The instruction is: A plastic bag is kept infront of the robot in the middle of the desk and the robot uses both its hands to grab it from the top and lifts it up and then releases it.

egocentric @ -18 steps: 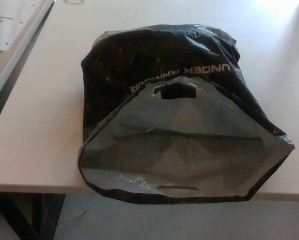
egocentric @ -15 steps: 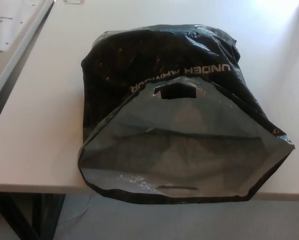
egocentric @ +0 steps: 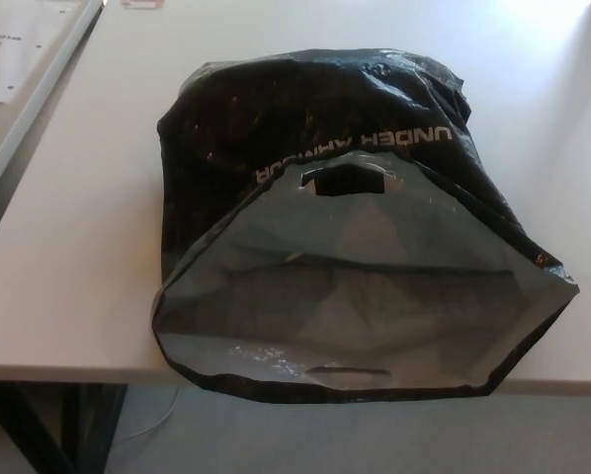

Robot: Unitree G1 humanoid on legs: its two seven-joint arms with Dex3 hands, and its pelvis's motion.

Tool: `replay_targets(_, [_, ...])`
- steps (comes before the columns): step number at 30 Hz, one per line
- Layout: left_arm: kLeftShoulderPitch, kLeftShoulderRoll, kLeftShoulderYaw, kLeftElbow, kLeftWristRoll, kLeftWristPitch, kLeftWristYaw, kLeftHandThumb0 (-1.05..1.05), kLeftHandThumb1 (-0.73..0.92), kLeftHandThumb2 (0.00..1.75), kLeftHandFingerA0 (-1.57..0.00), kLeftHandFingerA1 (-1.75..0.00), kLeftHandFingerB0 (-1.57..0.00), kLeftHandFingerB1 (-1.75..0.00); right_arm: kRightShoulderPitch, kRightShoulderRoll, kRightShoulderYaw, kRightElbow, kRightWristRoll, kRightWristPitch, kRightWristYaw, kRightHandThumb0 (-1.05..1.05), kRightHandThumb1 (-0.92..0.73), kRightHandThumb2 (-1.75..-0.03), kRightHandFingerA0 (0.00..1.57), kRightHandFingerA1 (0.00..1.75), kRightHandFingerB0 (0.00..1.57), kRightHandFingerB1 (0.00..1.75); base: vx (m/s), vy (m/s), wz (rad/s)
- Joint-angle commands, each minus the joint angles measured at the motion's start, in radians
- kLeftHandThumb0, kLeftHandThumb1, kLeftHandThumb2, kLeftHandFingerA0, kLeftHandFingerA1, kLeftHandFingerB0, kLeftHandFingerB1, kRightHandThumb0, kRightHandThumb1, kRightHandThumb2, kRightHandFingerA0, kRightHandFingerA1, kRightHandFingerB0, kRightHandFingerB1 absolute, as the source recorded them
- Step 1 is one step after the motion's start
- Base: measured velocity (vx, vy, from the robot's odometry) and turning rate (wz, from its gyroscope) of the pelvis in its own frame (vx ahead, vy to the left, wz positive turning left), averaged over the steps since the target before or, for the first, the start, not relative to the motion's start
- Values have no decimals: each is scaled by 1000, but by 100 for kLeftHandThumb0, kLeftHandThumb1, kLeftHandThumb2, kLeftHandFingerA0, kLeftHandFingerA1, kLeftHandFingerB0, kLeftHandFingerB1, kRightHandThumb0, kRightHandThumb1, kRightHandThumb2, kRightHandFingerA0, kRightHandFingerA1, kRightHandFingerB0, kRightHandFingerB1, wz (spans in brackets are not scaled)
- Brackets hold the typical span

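A black plastic bag with white lettering stands on the white desk in the middle of the head view. Its mouth gapes wide toward me and shows a grey lining. One cut-out handle sits at the far rim, and another handle is at the near rim, which hangs slightly past the desk's front edge. Neither of my hands shows in this view.
A second table with white papers on it stands at the upper left, parted from the desk by a dark gap. Grey floor and dark desk legs show below the front edge.
The whole picture has shifted very slightly, so the camera moved. The bag itself lies as before.
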Motion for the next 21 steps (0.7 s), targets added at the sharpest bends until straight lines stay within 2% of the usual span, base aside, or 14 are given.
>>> replay_targets(1, [-35,-11,172,-149,93,-466,120,-19,49,55,-25,-30,-12,-26,-89,-80,-121,-244,49,-179,11,-64,-39,-71,29,43,13,35,0,0,0])
replay_targets(5, [-81,6,147,-281,37,-315,84,-20,47,55,-19,-30,-12,-26,-216,-95,-137,-227,47,-199,5,-65,-40,-72,28,43,9,31,0,0,0])
replay_targets(6, [-92,8,148,-310,32,-297,76,-20,47,55,-20,-31,-11,-26,-235,-98,-142,-243,16,-184,-4,-65,-47,-56,32,33,10,24,0,0,0])
replay_targets(7, [-99,8,154,-334,40,-278,75,-20,46,54,-21,-32,-11,-26,-254,-97,-143,-244,12,-183,-6,-68,-41,-77,23,42,5,27,0,0,0])
replay_targets(9, [-122,9,158,-399,51,-216,69,-19,46,54,-20,-31,-13,-27,-304,-95,-146,-253,6,-148,-5,-70,-41,-75,29,43,9,28,0,0,0])
replay_targets(10, [-131,7,158,-408,51,-210,65,-17,46,54,-21,-31,-13,-27,-314,-95,-148,-255,7,-138,0,-67,-46,-56,34,33,11,24,0,0,0])
replay_targets(14, [-199,25,158,-435,40,-191,46,-20,46,55,-21,-31,-12,-27,-377,-96,-162,-246,16,-131,8,-68,-45,-56,32,33,11,25,0,0,0])
replay_targets(15, [-235,37,173,-443,67,-172,56,-24,47,55,-15,-39,-9,-28,-394,-97,-168,-254,3,-118,7,-67,-39,-76,23,42,4,29,0,0,0])
replay_targets(16, [-241,40,176,-446,66,-168,54,-22,47,54,-13,-43,-8,-32,-401,-96,-167,-253,2,-114,11,-68,-40,-76,22,41,4,28,0,0,0])
replay_targets(17, [-249,44,180,-455,63,-157,49,-19,48,91,-5,-53,-1,-51,-411,-96,-165,-252,7,-105,18,-67,-40,-76,22,41,4,29,0,0,0])
replay_targets(18, [-256,45,182,-462,66,-146,48,-19,48,91,-5,-53,-1,-51,-416,-95,-166,-254,11,-100,22,-67,-40,-76,22,41,4,29,0,0,0])
replay_targets(19, [-276,54,195,-453,86,-155,56,-26,46,53,-13,-50,-5,-38,-425,-93,-165,-255,13,-88,25,-69,-40,-74,27,42,9,31,0,0,0])
replay_targets(20, [-288,58,196,-449,84,-152,54,-23,34,79,-9,-55,0,-50,-432,-92,-164,-252,13,-84,27,-69,-40,-74,27,42,9,31,0,0,0])
replay_targets(21, [-301,61,196,-444,90,-145,55,-24,46,53,-14,-56,-4,-45,-441,-94,-163,-244,15,-86,29,-70,-41,-74,28,42,10,33,0,0,0])
